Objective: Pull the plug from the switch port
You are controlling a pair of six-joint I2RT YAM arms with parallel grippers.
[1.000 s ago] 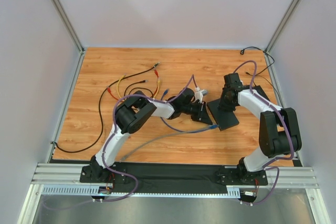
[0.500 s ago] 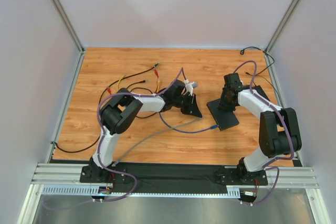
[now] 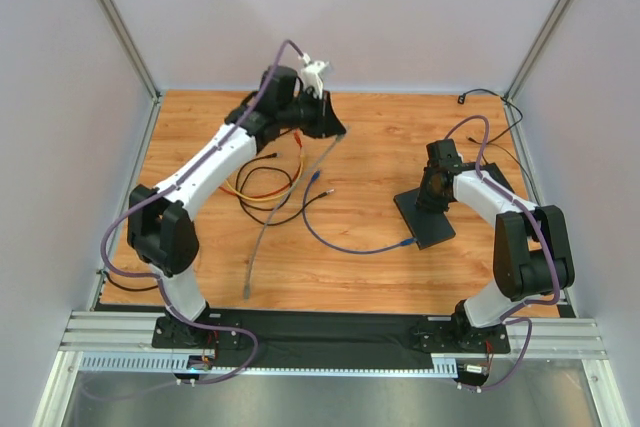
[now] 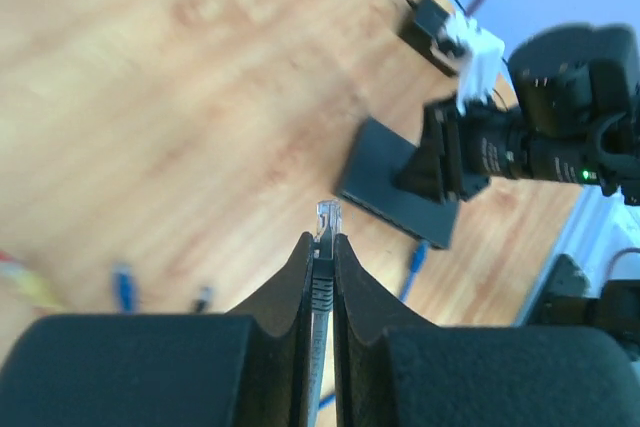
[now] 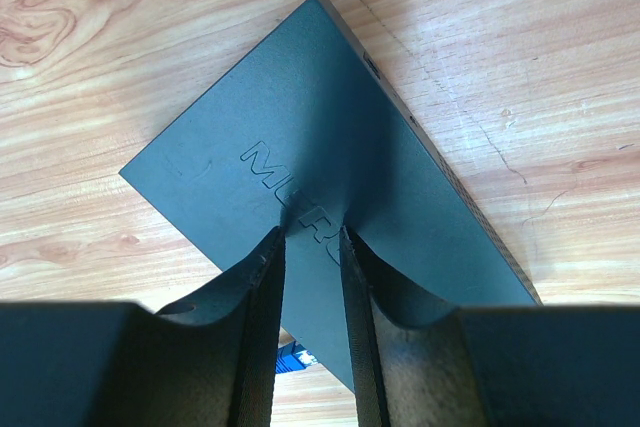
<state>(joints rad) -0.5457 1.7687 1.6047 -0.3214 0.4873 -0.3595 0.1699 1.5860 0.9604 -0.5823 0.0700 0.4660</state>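
Above the wood table (image 3: 380, 147), left gripper (image 4: 322, 239) pinches the grey cable (image 3: 262, 237) behind its clear plug (image 4: 328, 215), apparently already pulled from the switch (image 5: 300, 107), which right gripper (image 5: 312, 234) pins with slightly parted tips; lowering and releasing likely comes next.

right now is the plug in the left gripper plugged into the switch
No, the plug is clamped in the left gripper in mid air, well clear of the switch.

Table (image 5: 520, 67) is light wood-grain with a mild sheen, switch box (image 5: 300, 127) looks like smooth matt black plastic, plug (image 4: 328, 215) is clear glossy plastic.
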